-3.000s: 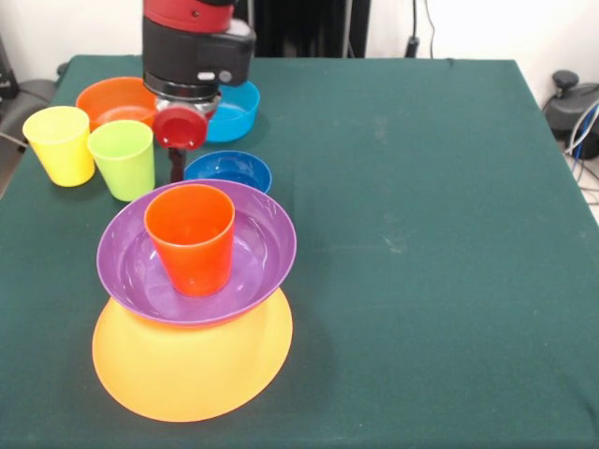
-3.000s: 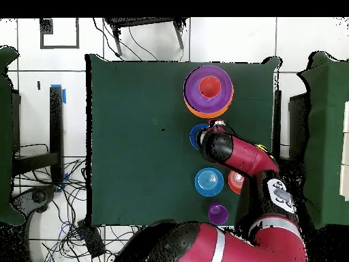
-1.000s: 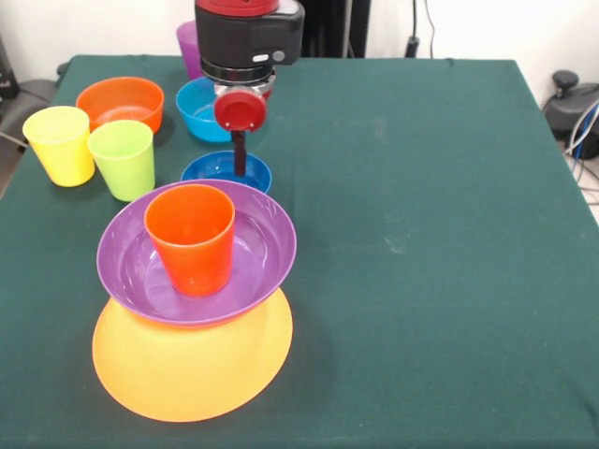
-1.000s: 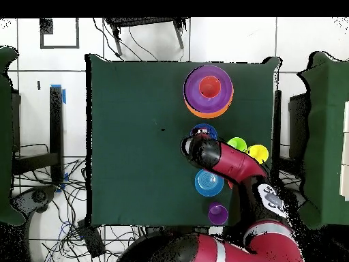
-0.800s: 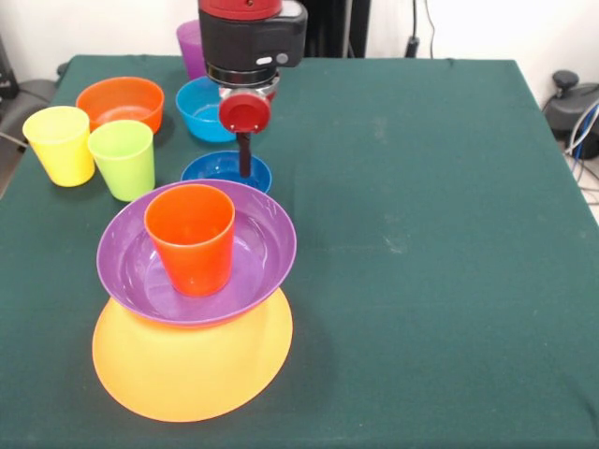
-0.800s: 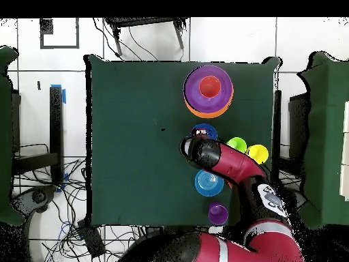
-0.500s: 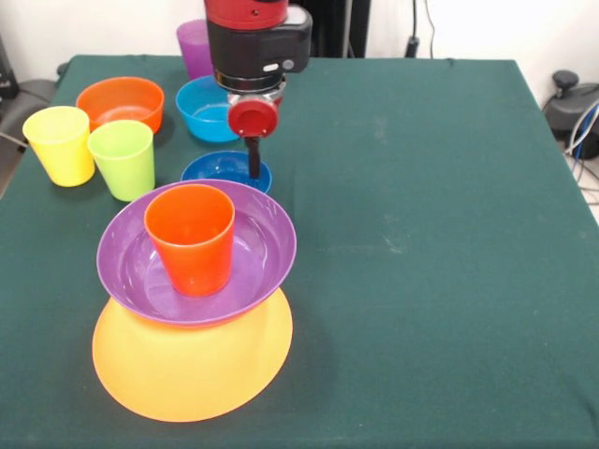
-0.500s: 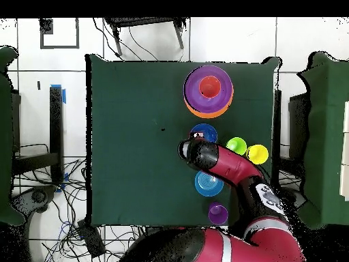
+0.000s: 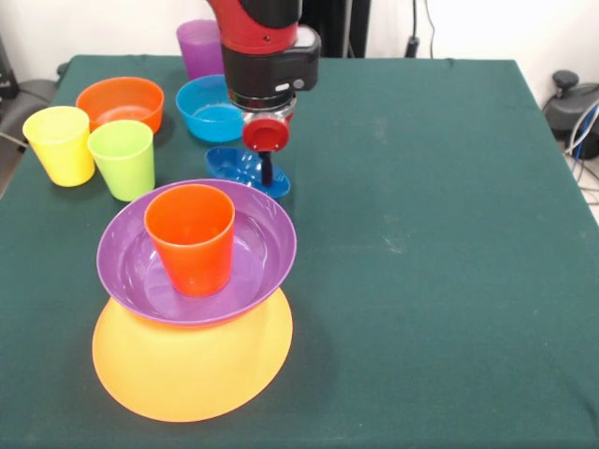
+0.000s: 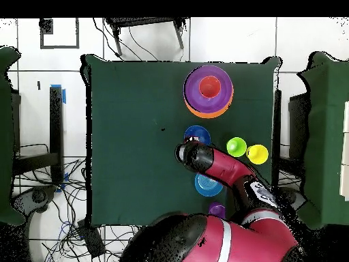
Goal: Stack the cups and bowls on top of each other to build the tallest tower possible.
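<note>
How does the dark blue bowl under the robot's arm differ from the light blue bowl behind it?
The dark blue bowl looks shallower and tilted, one edge raised, with the tool at its rim; the light blue bowl is deeper, level and untouched. Both are glossy blue bowls outside the tower.

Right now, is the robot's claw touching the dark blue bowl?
Touching. In the front view the gripper reaches down onto the dark blue bowl, which sits tilted with one side lifted.

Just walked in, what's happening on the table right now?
The gripper is down at the dark blue bowl, which sits tilted behind the tower: yellow-orange bowl, purple bowl on it, orange-red cup inside. The yellow cup, lime green cup, orange bowl, light blue bowl and purple cup wait unstacked.
</note>
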Controlling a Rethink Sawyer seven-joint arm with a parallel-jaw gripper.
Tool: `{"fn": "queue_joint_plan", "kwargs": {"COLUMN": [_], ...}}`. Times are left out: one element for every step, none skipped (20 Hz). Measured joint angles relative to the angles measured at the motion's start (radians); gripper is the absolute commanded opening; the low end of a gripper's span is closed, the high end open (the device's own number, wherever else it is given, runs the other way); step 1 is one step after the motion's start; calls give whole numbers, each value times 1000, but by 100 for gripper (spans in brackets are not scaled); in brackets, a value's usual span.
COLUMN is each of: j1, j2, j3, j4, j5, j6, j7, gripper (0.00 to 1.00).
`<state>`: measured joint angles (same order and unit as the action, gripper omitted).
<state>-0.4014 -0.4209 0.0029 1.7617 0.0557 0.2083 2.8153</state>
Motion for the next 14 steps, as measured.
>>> {"fn": "queue_joint_plan", "kwargs": {"j1": [1, 2, 3, 5, 9, 18, 30, 42, 52, 74, 89, 98, 107, 113], "j2": [3, 6, 9, 12, 14, 13, 14, 15, 16, 20, 23, 26, 29, 32], "j3": [-1, -2, -3, -5, -8, -15, -26, -36, -45, -63, -74, -78, -83, -85], "j4": [0, 0, 0, 0, 1, 0, 0, 0, -1, -1, -1, -1, -1, -1], "j5": [-1, -3, -4, -7, -13, -18, -18, -18, -18, -16, -13, -11, -9, -8], "j6": [-9, -19, -28, -46, -73, -112, -144, -175, -194, -241, -274, -298, -322, -344], "j7": [0, 0, 0, 0, 0, 0, 0, 0, 0, 0, 0, 0, 0, 0], "gripper": [0, 0, 0, 0, 0, 0, 0, 0, 0, 0, 0, 0, 0, 0]}}
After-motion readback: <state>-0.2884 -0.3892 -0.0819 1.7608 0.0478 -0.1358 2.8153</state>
